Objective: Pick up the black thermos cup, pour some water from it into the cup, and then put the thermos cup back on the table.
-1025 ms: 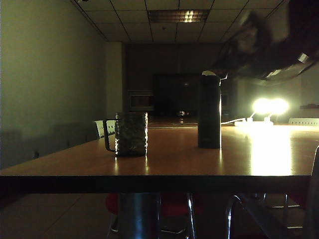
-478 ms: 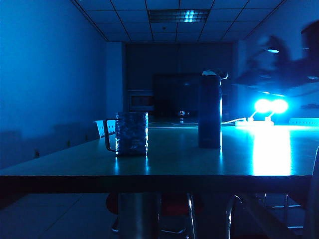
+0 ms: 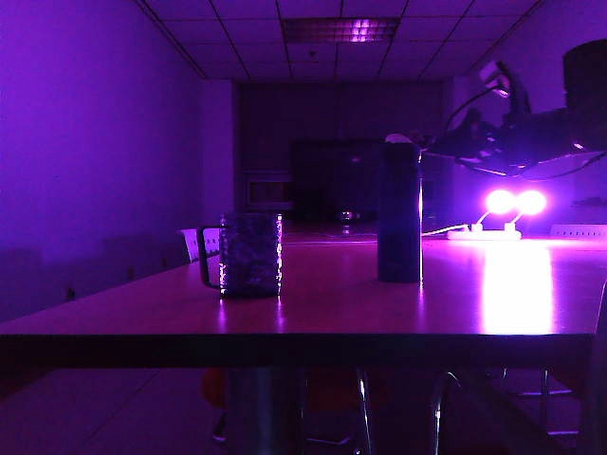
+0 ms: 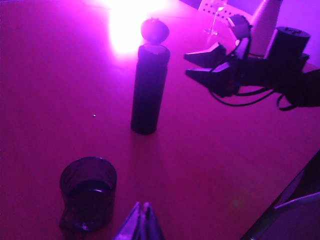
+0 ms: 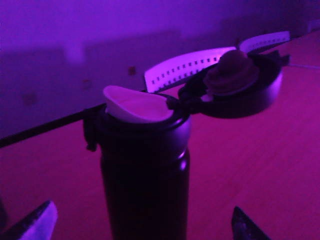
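The black thermos cup (image 3: pixel 399 213) stands upright on the table (image 3: pixel 474 303), its lid (image 5: pixel 232 82) flipped open behind the light spout (image 5: pixel 136 104). My right gripper (image 3: pixel 441 147) hovers level with the flask's top, just to its right in the exterior view, open and holding nothing. In the right wrist view the thermos cup (image 5: pixel 145 170) sits ahead of the right gripper (image 5: pixel 142 212), apart from both wide-spread fingers. The textured cup (image 3: pixel 250 254) stands left of the flask, handle to the left. My left gripper (image 4: pixel 142 207) is shut and empty high above the table, away from the thermos cup (image 4: pixel 149 90) and the right gripper (image 4: pixel 188 65).
Two bright lamps (image 3: pixel 515 202) glare at the table's far right and throw a strong reflection on the wood. A white chair back (image 3: pixel 194 242) shows behind the cup and another (image 5: pixel 185 67) beyond the flask. The room is dim and purple-lit.
My right arm has moved at about the same height and its open gripper now sits close to the flask's top. The light has shifted from yellow through blue to purple. Flask and cup have not moved.
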